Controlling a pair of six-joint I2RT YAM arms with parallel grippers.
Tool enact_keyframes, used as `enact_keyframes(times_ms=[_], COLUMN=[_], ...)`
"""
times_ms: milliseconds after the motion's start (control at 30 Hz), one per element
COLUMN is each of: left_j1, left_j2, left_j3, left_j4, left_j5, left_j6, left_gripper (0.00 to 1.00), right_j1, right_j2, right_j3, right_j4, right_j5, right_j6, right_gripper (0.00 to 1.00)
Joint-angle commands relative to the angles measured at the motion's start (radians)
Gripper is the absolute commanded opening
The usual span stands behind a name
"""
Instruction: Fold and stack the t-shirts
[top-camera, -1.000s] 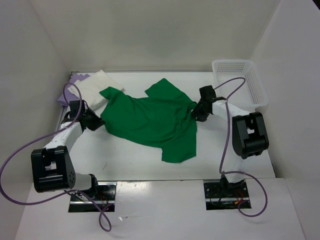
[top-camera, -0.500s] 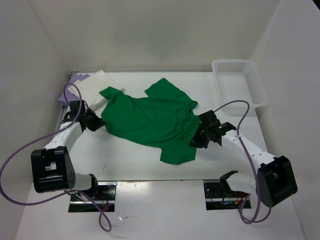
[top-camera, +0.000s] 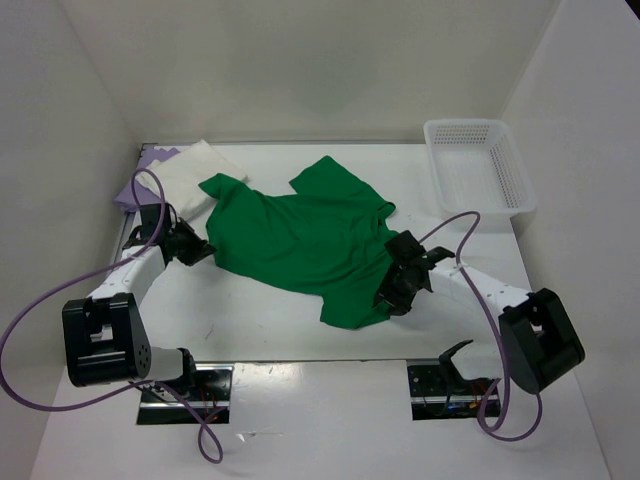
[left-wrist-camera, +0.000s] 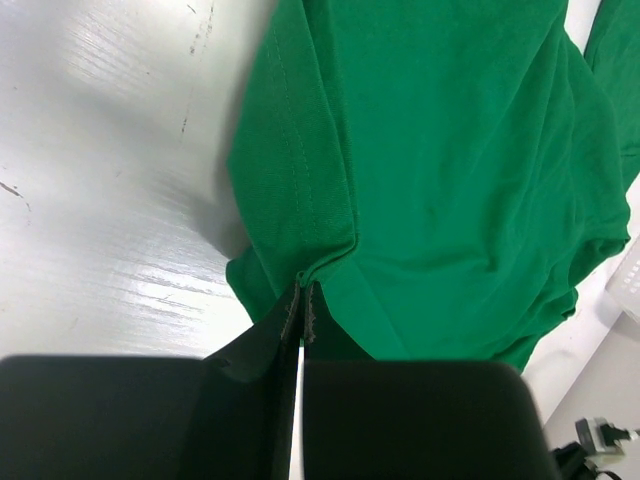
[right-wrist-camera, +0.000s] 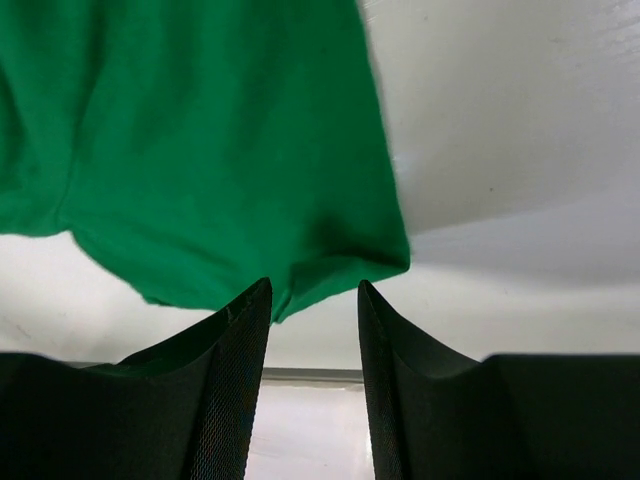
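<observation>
A bright green t-shirt (top-camera: 305, 238) lies spread and rumpled across the middle of the table. My left gripper (top-camera: 200, 250) is shut on its left edge; in the left wrist view the cloth (left-wrist-camera: 440, 160) bunches into the closed fingertips (left-wrist-camera: 302, 300). My right gripper (top-camera: 390, 297) is open and empty, just above the shirt's near right corner (right-wrist-camera: 330, 265), which shows between its fingers in the right wrist view. A cream white shirt (top-camera: 195, 168) lies folded at the back left, on top of a lavender purple shirt (top-camera: 150, 160).
A white plastic mesh basket (top-camera: 480, 165) stands at the back right. White walls close in the table on three sides. Purple cables loop from both arms. The table's front edge (right-wrist-camera: 310, 375) shows just below the right gripper.
My right arm has swung from the shirt's right sleeve towards the near edge and now hovers at the shirt's lower right corner. The left gripper has stayed put on the cloth.
</observation>
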Motion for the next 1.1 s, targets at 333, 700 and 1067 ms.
enact_keyframes(times_ms=[333, 700, 1067], left_j1=[0.003, 0.003, -0.006], left_j2=[-0.02, -0.02, -0.02], left_j3=[-0.024, -0.024, -0.007], left_j4=[0.034, 0.052, 0.072], left_j5=[0.03, 0.03, 0.039], left_j6=[0.021, 0.012, 0.003], left_gripper=[0.01, 0.01, 0.01], right_j1=[0.012, 0.012, 0.012], right_j2=[0.117, 0.126, 0.034], right_j3=[0.066, 0.075, 0.297], right_j4=[0.046, 0.014, -0.075], right_j5=[0.032, 0.023, 0.06], right_j6=[-0.042, -0.08, -0.108], right_gripper=[0.38, 0.05, 0.0])
